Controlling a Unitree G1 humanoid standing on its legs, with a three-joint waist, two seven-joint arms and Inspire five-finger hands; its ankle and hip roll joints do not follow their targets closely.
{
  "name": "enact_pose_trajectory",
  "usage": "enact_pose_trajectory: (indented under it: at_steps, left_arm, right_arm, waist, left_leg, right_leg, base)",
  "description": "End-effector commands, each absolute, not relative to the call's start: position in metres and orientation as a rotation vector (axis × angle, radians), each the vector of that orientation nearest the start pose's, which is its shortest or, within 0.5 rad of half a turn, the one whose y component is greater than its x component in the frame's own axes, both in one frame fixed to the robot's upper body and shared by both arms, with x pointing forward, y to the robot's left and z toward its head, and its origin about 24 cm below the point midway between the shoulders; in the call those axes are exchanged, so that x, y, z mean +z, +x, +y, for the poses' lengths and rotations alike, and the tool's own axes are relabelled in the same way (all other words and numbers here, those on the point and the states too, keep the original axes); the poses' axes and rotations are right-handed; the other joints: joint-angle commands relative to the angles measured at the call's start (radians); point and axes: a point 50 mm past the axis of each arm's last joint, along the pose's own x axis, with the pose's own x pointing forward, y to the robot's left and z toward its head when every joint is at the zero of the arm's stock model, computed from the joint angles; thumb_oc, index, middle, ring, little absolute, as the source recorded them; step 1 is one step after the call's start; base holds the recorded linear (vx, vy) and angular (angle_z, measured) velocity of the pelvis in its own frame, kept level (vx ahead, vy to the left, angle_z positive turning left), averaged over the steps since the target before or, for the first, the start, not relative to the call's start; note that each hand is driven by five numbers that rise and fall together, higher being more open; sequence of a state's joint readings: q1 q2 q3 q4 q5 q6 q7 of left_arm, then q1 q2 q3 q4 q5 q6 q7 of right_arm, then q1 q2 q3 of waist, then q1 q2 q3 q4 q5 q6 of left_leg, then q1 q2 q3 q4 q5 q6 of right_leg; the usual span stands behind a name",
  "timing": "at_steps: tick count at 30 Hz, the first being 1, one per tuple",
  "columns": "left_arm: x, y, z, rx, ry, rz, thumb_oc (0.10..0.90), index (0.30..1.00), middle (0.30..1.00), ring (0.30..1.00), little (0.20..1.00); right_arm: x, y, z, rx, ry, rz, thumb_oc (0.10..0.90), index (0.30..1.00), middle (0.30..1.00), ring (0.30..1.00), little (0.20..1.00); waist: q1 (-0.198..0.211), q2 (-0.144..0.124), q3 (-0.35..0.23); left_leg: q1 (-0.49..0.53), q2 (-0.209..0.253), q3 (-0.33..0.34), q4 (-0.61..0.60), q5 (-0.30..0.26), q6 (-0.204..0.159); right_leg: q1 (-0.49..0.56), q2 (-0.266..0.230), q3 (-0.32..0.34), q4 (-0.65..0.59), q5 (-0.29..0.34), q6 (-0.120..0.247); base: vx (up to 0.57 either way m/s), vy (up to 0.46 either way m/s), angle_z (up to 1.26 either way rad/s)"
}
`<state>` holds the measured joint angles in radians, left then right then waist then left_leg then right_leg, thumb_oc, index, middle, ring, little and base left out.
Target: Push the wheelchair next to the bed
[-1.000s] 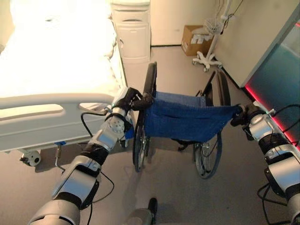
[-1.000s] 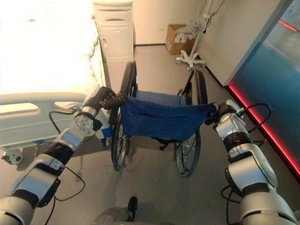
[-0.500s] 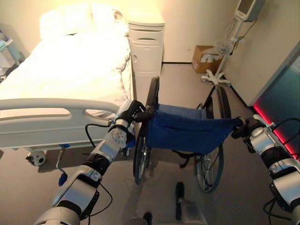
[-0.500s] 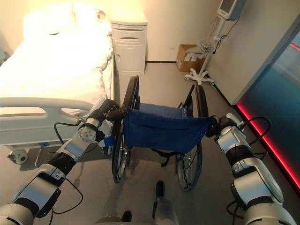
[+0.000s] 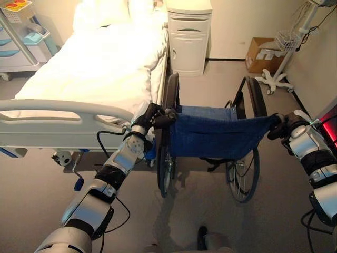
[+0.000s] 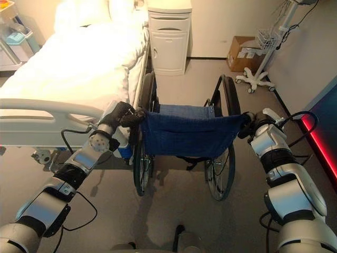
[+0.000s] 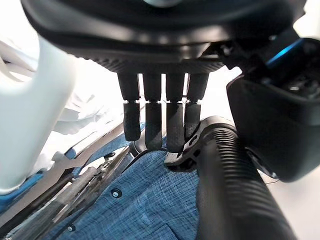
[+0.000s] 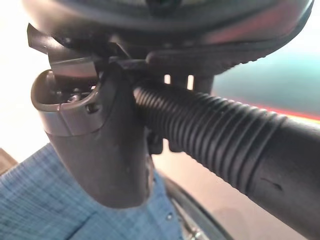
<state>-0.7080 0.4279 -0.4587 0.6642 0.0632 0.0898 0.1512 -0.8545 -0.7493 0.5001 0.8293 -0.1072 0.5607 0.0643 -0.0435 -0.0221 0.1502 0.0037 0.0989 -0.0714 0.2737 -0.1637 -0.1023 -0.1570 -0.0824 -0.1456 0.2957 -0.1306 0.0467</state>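
The black-framed wheelchair with a blue fabric back sling [image 5: 216, 136] is standing on the grey floor [image 5: 42, 195] with its back toward the robot, its left big wheel [image 5: 164, 158] just beside the side of the white hospital bed [image 5: 95, 68] near the bed's foot end. The left robot hand [image 5: 154, 115] is wrapping its dark fingers [image 7: 155, 125] over the black ribbed left push handle [image 7: 230, 185], gripping it, with the black thumb [image 7: 25, 115] standing out to one side. The right robot hand [image 6: 254, 122] is closing on the black ribbed right push handle [image 8: 220, 135], the handle passing between its thumb [image 8: 100, 135] and its fingers. A white bed rail [image 5: 63, 113] is running along the foot end of the bed, just beside the left arm. Beyond the wheelchair, a white bedside cabinet [image 5: 188, 37] is standing against the wall at the bed's head, and a brown cardboard box [image 5: 261, 52] and a white wheeled stand [image 5: 274, 79] are sitting farther off by the right wall.
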Motion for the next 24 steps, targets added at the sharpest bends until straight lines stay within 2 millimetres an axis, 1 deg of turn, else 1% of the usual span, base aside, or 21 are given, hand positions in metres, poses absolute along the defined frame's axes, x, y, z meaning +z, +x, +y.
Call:
enact_pose_trajectory:
  at_steps: [1, 2, 3, 4, 5, 6, 7, 8, 9, 10, 11, 12, 14, 15, 16, 17, 18, 19, 20, 24]
  left_arm:
    - [0.009, 0.334, 0.166, -0.244, 0.898, 0.323, 0.400, 0.300, 0.300, 0.300, 0.300]
    - [0.009, 0.334, 0.166, -0.251, 0.902, 0.320, 0.400, 0.300, 0.300, 0.300, 0.300]
    - [0.008, 0.333, 0.166, -0.259, 0.906, 0.319, 0.400, 0.300, 0.300, 0.300, 0.300]
    - [0.008, 0.333, 0.166, -0.259, 0.905, 0.320, 0.400, 0.300, 0.300, 0.300, 0.300]
    - [0.008, 0.333, 0.169, -0.252, 0.894, 0.332, 0.400, 0.300, 0.300, 0.300, 0.300]
    - [0.007, 0.331, 0.172, -0.245, 0.886, 0.347, 0.400, 0.300, 0.300, 0.300, 0.300]
    - [0.007, 0.331, 0.172, -0.244, 0.885, 0.351, 0.400, 0.300, 0.300, 0.300, 0.300]
    - [0.005, 0.328, 0.178, -0.235, 0.886, 0.370, 0.400, 0.300, 0.300, 0.300, 0.300]
    - [0.004, 0.327, 0.183, -0.226, 0.885, 0.387, 0.400, 0.300, 0.300, 0.300, 0.300]
    - [0.004, 0.326, 0.185, -0.224, 0.885, 0.391, 0.400, 0.300, 0.300, 0.300, 0.300]
    - [0.004, 0.326, 0.189, -0.208, 0.878, 0.401, 0.400, 0.300, 0.300, 0.300, 0.300]
    - [0.004, 0.325, 0.192, -0.196, 0.866, 0.417, 0.400, 0.300, 0.300, 0.300, 0.300]
    - [0.002, 0.324, 0.200, -0.177, 0.863, 0.450, 0.400, 0.300, 0.300, 0.300, 0.300]
    - [0.001, 0.323, 0.205, -0.176, 0.875, 0.465, 0.400, 0.300, 0.300, 0.300, 0.300]
    - [0.000, 0.321, 0.210, -0.171, 0.886, 0.478, 0.400, 0.300, 0.300, 0.300, 0.300]
    - [-0.001, 0.319, 0.214, -0.162, 0.890, 0.489, 0.400, 0.300, 0.300, 0.300, 0.300]
    - [-0.001, 0.319, 0.217, -0.155, 0.898, 0.494, 0.400, 0.300, 0.300, 0.300, 0.300]
    - [-0.002, 0.319, 0.217, -0.154, 0.900, 0.495, 0.400, 0.300, 0.300, 0.300, 0.300]
    - [-0.004, 0.318, 0.215, -0.150, 0.898, 0.493, 0.400, 0.300, 0.300, 0.300, 0.300]
    - [-0.010, 0.317, 0.209, -0.148, 0.866, 0.485, 0.400, 0.300, 0.300, 0.300, 0.300]
  right_arm:
    - [0.060, 0.357, -0.246, 0.067, -0.925, 0.668, 0.400, 0.300, 0.300, 0.300, 0.300]
    - [0.057, 0.355, -0.247, 0.058, -0.921, 0.677, 0.400, 0.300, 0.300, 0.300, 0.300]
    - [0.052, 0.353, -0.245, 0.040, -0.912, 0.694, 0.400, 0.300, 0.300, 0.300, 0.300]
    - [0.051, 0.353, -0.244, 0.038, -0.912, 0.697, 0.400, 0.300, 0.300, 0.300, 0.300]
    - [0.050, 0.353, -0.242, 0.036, -0.912, 0.710, 0.400, 0.300, 0.300, 0.300, 0.300]
    - [0.050, 0.353, -0.240, 0.044, -0.918, 0.717, 0.400, 0.300, 0.300, 0.300, 0.300]
    - [0.050, 0.353, -0.239, 0.047, -0.920, 0.719, 0.400, 0.300, 0.300, 0.300, 0.300]
    - [0.051, 0.353, -0.237, 0.064, -0.930, 0.720, 0.400, 0.300, 0.300, 0.300, 0.300]
    - [0.054, 0.355, -0.237, 0.077, -0.949, 0.718, 0.400, 0.300, 0.300, 0.300, 0.300]
    - [0.056, 0.355, -0.238, 0.080, -0.955, 0.717, 0.400, 0.300, 0.300, 0.300, 0.300]
    - [0.059, 0.357, -0.239, 0.093, -0.964, 0.711, 0.400, 0.300, 0.300, 0.300, 0.300]
    - [0.060, 0.357, -0.240, 0.103, -0.973, 0.704, 0.400, 0.300, 0.300, 0.300, 0.300]
    - [0.057, 0.356, -0.239, 0.138, -0.986, 0.699, 0.400, 0.300, 0.300, 0.300, 0.300]
    - [0.055, 0.355, -0.238, 0.160, -0.984, 0.697, 0.400, 0.300, 0.300, 0.300, 0.300]
    - [0.053, 0.355, -0.235, 0.177, -0.984, 0.678, 0.400, 0.300, 0.300, 0.300, 0.300]
    - [0.051, 0.354, -0.234, 0.190, -0.987, 0.658, 0.400, 0.300, 0.300, 0.300, 0.300]
    - [0.053, 0.357, -0.230, 0.201, -0.988, 0.624, 0.400, 0.300, 0.300, 0.300, 0.300]
    - [0.053, 0.357, -0.230, 0.202, -0.991, 0.612, 0.400, 0.300, 0.300, 0.300, 0.300]
    - [0.055, 0.359, -0.228, 0.204, -1.004, 0.580, 0.400, 0.300, 0.300, 0.300, 0.300]
    - [0.059, 0.366, -0.224, 0.198, -1.021, 0.520, 0.400, 0.300, 0.300, 0.300, 0.300]
  waist:
    - [-0.032, -0.019, 0.048]
    - [-0.018, -0.021, 0.057]
    - [0.028, -0.021, 0.091]
    - [0.034, -0.021, 0.092]
    - [0.065, -0.007, 0.106]
    - [0.089, 0.010, 0.111]
    - [0.097, 0.012, 0.116]
    - [0.134, 0.030, 0.115]
    - [0.155, 0.034, 0.110]
    - [0.160, 0.035, 0.107]
    - [0.162, 0.038, 0.098]
    - [0.157, 0.035, 0.085]
    - [0.158, 0.018, 0.063]
    - [0.164, 0.004, 0.053]
    - [0.170, -0.012, 0.043]
    - [0.176, -0.022, 0.032]
    - [0.186, -0.031, 0.017]
    - [0.188, -0.035, 0.012]
    - [0.188, -0.040, 0.003]
    - [0.197, -0.041, -0.011]
  left_leg:
    - [0.056, 0.048, 0.041, 0.171, 0.323, 0.022]
    - [0.004, 0.033, 0.044, 0.172, 0.319, 0.033]
    - [-0.107, -0.042, 0.043, 0.135, 0.270, 0.063]
    - [-0.121, -0.053, 0.043, 0.122, 0.269, 0.065]
    - [-0.193, -0.092, 0.054, 0.058, 0.288, 0.059]
    - [-0.254, -0.118, 0.055, -0.002, 0.321, 0.050]
    - [-0.258, -0.125, 0.058, -0.021, 0.327, 0.048]
    - [-0.317, -0.152, 0.040, -0.122, 0.386, 0.036]
    - [-0.328, -0.167, 0.035, -0.184, 0.399, 0.036]
    - [-0.326, -0.170, 0.034, -0.199, 0.398, 0.037]
    - [-0.310, -0.169, 0.047, -0.186, 0.377, 0.043]
    - [-0.286, -0.169, 0.060, -0.156, 0.329, 0.061]
    - [-0.261, -0.173, 0.074, -0.130, 0.270, 0.081]
    - [-0.247, -0.174, 0.079, -0.118, 0.237, 0.096]
    - [-0.220, -0.170, 0.092, -0.123, 0.216, 0.109]
    - [-0.199, -0.171, 0.091, -0.138, 0.209, 0.116]
    - [-0.187, -0.173, 0.094, -0.151, 0.205, 0.123]
    - [-0.188, -0.174, 0.097, -0.152, 0.203, 0.126]
    - [-0.184, -0.179, 0.095, -0.156, 0.197, 0.137]
    - [-0.176, -0.188, 0.081, -0.144, 0.178, 0.150]
  right_leg:
    - [0.035, -0.022, 0.049, -0.119, 0.143, -0.021]
    - [0.066, -0.014, 0.056, -0.124, 0.133, -0.025]
    - [0.140, 0.018, 0.082, -0.135, 0.110, -0.024]
    - [0.148, 0.023, 0.084, -0.138, 0.109, -0.024]
    - [0.205, 0.058, 0.096, -0.150, 0.090, -0.029]
    - [0.249, 0.094, 0.117, -0.156, 0.075, -0.036]
    - [0.265, 0.099, 0.125, -0.155, 0.067, -0.037]
    - [0.325, 0.140, 0.179, -0.162, 0.047, -0.044]
    - [0.359, 0.155, 0.212, -0.159, 0.025, -0.046]
    - [0.370, 0.159, 0.221, -0.156, 0.017, -0.046]
    - [0.371, 0.159, 0.217, -0.139, -0.003, -0.043]
    - [0.361, 0.147, 0.212, -0.120, -0.006, -0.034]
    - [0.371, 0.114, 0.191, -0.113, 0.004, -0.005]
    - [0.371, 0.088, 0.170, -0.110, 0.024, 0.014]
    - [0.369, 0.060, 0.139, -0.105, 0.054, 0.037]
    - [0.363, 0.037, 0.118, -0.097, 0.088, 0.059]
    - [0.365, 0.018, 0.109, -0.101, 0.105, 0.074]
    - [0.362, 0.010, 0.105, -0.101, 0.116, 0.080]
    - [0.341, -0.009, 0.098, -0.088, 0.152, 0.097]
    - [0.320, -0.039, 0.095, -0.048, 0.211, 0.105]
  base:
    - [0.33, -0.100, 0.16]
    - [0.47, -0.052, 0.01]
    - [0.46, -0.038, 0.04]
    - [0.60, 0.014, -0.04]
    - [0.53, 0.078, -0.18]
    - [0.55, 0.091, -0.25]
    - [0.61, 0.146, -0.52]
    - [0.62, 0.178, -0.71]
    - [0.64, 0.210, -0.83]
    - [0.48, 0.228, -1.05]
    - [0.38, 0.235, -1.36]
    - [0.40, 0.253, -1.45]
    - [0.37, 0.193, -0.99]
    - [0.45, 0.187, -0.63]
    - [0.45, 0.182, -0.47]
    - [0.42, 0.161, -0.41]
    - [0.29, 0.118, -0.40]
    - [0.27, 0.126, -0.36]
    - [0.21, 0.115, -0.39]
    - [0.23, 0.136, -0.34]
